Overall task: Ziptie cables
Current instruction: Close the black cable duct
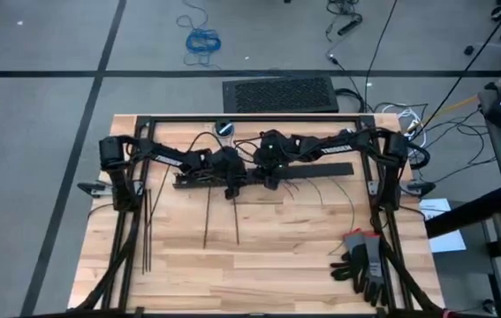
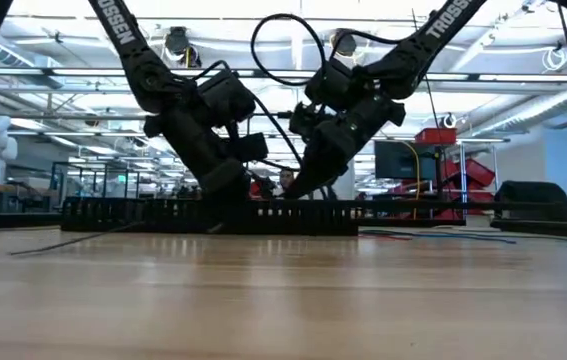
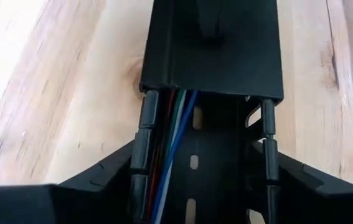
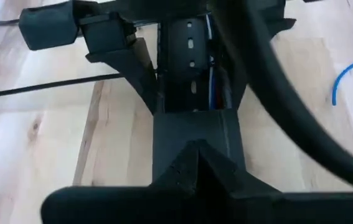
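**Cable seating in the slotted duct, prior to tying**

Both grippers work at the black slotted duct (image 1: 259,174) near the table's far edge. The left gripper (image 3: 204,180) straddles the duct, one finger (image 3: 140,149) outside each slotted wall; whether it is clamping the walls cannot be determined. The right gripper (image 4: 195,155) faces it from the opposite end, its fingers pressed onto the flat cover (image 3: 213,56); its grip state also cannot be determined.

The cables (image 3: 173,149) lie inside the channel, directly between the left fingers, running under the cover ahead of them. The zipties (image 1: 148,221) lie on the table (image 1: 277,265), some stretching from the duct by the left gripper toward the table's front, others farther left.

Recommended procedure: hold the duct steady, keep all wires below the wall tops, and avoid pinching strands against the cover edge.
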Robot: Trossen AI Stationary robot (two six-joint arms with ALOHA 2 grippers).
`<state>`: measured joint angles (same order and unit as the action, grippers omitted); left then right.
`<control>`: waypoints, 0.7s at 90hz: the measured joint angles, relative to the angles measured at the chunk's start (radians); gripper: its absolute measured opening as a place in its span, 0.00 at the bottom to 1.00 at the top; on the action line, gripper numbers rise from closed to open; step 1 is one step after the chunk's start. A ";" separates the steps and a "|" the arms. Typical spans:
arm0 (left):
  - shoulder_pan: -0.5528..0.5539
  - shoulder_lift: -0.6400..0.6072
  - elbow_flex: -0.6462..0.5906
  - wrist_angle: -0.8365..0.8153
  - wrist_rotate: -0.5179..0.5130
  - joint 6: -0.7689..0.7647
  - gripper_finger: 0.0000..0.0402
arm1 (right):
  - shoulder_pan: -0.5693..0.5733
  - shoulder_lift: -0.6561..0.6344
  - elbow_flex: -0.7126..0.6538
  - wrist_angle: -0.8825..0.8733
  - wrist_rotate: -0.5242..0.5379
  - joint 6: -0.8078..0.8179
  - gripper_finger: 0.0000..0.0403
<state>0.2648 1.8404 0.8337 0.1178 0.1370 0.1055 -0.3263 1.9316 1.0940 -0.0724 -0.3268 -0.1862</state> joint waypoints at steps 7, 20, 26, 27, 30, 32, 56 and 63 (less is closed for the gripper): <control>-0.001 0.000 -0.001 0.006 0.000 0.000 0.64 | 0.009 0.002 0.000 0.011 0.004 0.016 0.00; -0.003 0.001 -0.002 0.016 -0.007 0.001 0.64 | 0.013 0.002 -0.001 0.021 0.018 0.034 0.00; -0.003 0.001 -0.002 0.018 -0.007 0.003 0.64 | 0.013 0.003 -0.002 0.033 0.017 0.044 0.00; -0.003 0.001 -0.002 0.018 -0.008 0.003 0.64 | 0.013 0.003 -0.003 0.035 0.017 0.045 0.00; -0.003 0.001 -0.002 0.018 -0.008 0.004 0.64 | 0.013 0.000 -0.004 0.040 0.017 0.049 0.00; -0.003 0.001 -0.002 0.019 -0.008 0.004 0.64 | 0.013 -0.002 -0.004 0.042 0.016 0.051 0.00; -0.006 0.001 0.002 0.047 -0.007 0.005 0.64 | 0.012 -0.079 -0.011 0.019 0.021 0.044 0.00; -0.006 0.001 0.002 0.049 -0.007 0.005 0.64 | 0.013 -0.101 -0.010 0.020 0.016 0.043 0.00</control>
<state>0.2592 1.8416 0.8360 0.1663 0.1303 0.1103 -0.3138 1.8308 1.0836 -0.0520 -0.3111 -0.1429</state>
